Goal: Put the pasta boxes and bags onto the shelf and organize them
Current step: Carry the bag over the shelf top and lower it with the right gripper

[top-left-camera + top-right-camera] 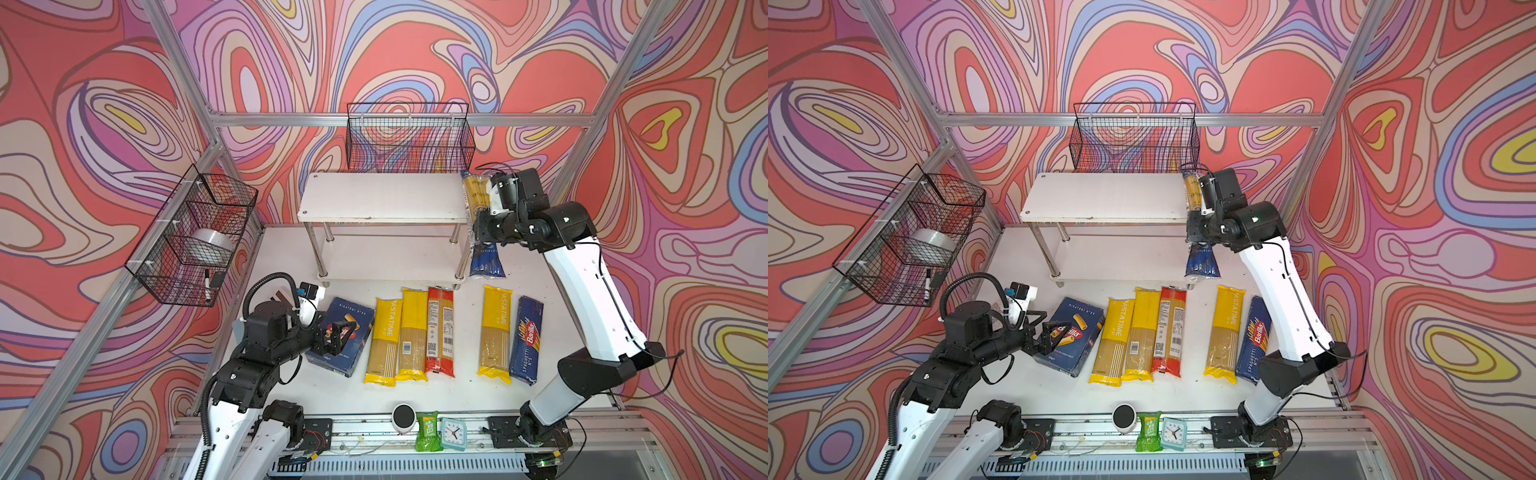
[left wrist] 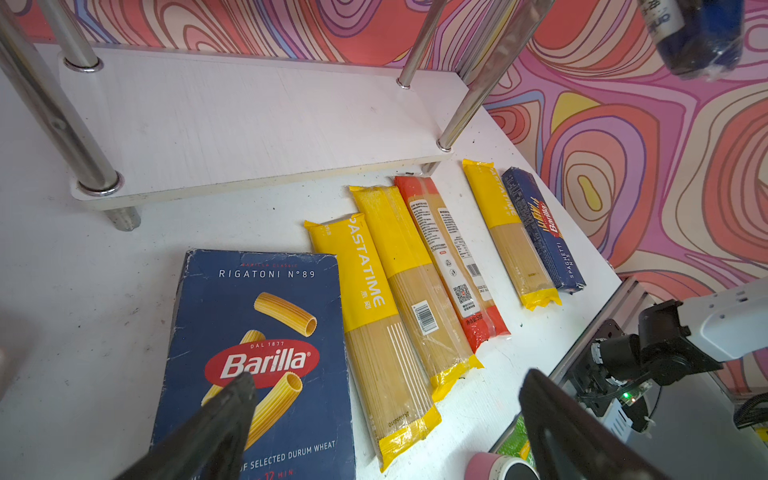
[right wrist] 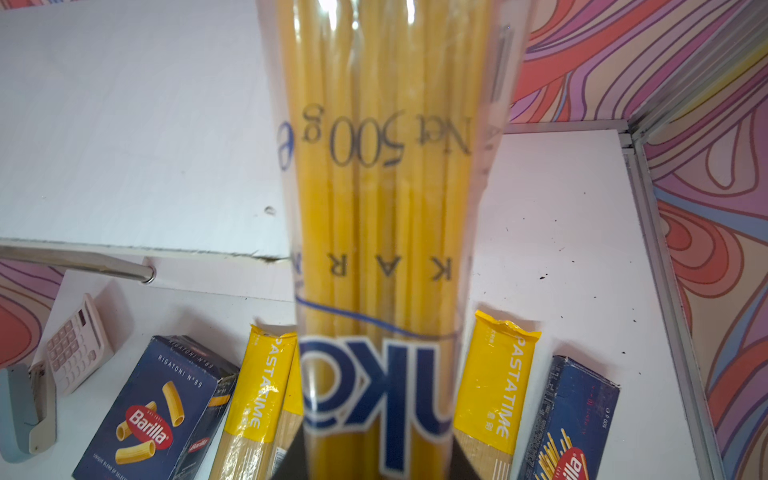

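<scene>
Open over both shelf (image 1: 382, 199) boards from the front. Hemmed by legs (image 1: 316, 253) at corners, basket (image 1: 409, 137) just behind, bag (image 1: 473, 195) at right end. Gap on worktop (image 1: 457, 395) between red packet (image 1: 440, 332) and yellow packet (image 1: 494, 332).

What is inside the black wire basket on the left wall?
The middle compartment holds a roll of tape; the nearest one, a marker and a small black item. Overlapping wires hide what the far compartment holds.

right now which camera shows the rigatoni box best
Left wrist: the rigatoni box sits close, label readable. Both top views show it small, partly behind the left gripper. Right wrist shows it smaller, cropped.
</scene>
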Robot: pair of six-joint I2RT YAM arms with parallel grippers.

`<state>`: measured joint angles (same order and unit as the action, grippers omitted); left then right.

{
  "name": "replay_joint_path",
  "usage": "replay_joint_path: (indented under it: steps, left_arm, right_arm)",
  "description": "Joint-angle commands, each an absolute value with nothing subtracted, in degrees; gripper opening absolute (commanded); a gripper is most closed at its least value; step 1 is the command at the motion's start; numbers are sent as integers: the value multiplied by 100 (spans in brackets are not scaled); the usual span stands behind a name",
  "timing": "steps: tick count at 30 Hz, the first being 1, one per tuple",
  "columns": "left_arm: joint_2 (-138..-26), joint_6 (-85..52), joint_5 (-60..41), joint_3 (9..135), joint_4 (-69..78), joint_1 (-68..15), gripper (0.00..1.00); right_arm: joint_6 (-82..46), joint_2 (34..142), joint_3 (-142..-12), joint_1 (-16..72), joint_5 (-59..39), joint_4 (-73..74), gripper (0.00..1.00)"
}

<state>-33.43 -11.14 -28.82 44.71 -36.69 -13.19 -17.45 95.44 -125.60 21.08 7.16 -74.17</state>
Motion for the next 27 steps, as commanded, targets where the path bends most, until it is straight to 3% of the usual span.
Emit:
replay_joint_path:
  steps: [1,14,27]
  left_arm:
    - [-3225,-1063,-3020,4386,-3569,-1342,100]
    - [-3264,-1046,-3037,4409,-3586,-1338,100]
    - [-3272,-1046,-3058,4412,-3588,-1345,100]
  right_arm:
    - [-1645,9498,-12960,2049,524,-6751,0]
    - [-1598,10025,-13673,2037,358,-6637,0]
    - [-1641,10353,-13578,1995,486,-6425,0]
